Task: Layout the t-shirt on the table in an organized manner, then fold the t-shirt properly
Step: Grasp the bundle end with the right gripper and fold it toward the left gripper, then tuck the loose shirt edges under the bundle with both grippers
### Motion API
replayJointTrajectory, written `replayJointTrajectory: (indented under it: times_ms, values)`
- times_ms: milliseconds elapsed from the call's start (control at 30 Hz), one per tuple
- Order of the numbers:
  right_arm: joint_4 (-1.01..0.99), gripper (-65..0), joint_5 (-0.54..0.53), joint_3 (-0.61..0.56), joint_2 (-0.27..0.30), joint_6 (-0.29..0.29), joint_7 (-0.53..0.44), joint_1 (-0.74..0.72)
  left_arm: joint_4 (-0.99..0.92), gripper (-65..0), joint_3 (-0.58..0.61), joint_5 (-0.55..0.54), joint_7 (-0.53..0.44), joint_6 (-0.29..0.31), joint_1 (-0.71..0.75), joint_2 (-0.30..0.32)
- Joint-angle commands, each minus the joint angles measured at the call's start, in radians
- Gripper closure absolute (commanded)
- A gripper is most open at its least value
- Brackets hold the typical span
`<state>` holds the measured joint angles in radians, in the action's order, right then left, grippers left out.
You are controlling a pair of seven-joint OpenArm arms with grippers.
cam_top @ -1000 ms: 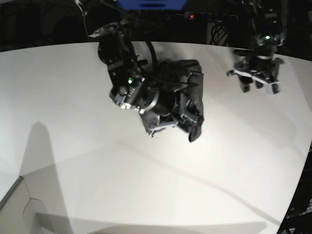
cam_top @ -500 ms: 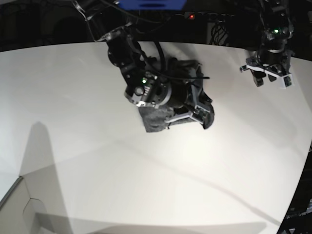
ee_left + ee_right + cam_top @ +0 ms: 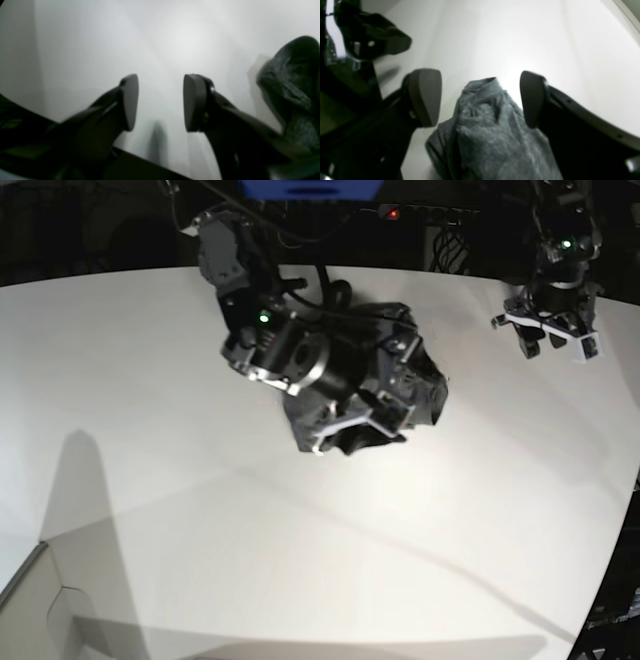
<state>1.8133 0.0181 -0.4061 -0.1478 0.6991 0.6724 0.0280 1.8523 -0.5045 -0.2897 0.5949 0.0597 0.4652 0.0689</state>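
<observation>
Bunched on the table (image 3: 150,480), the soft, limp shirt (image 3: 485,135) is straddled by spread right gripper (image 3: 480,100); an edge should be pinched.

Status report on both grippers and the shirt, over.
Right gripper open over the bunched t-shirt, no grip. Left gripper open, empty, off to the side. Table: nothing obstructing.

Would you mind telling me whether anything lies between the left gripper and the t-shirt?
Nothing visible does. The left gripper hangs open and empty over bare table, and only white tabletop separates it from the bunched t-shirt. The right gripper is open directly over the shirt.
</observation>
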Motion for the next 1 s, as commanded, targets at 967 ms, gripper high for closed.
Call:
replayJointTrajectory:
  times_ms: [967]
  values:
    - [0.069, -49.3, -0.016, -0.123, 0.167, -0.001, -0.012, 0.165, 0.088, -28.7, -0.168, -0.184, -0.020, 0.150, 0.004, 0.001]
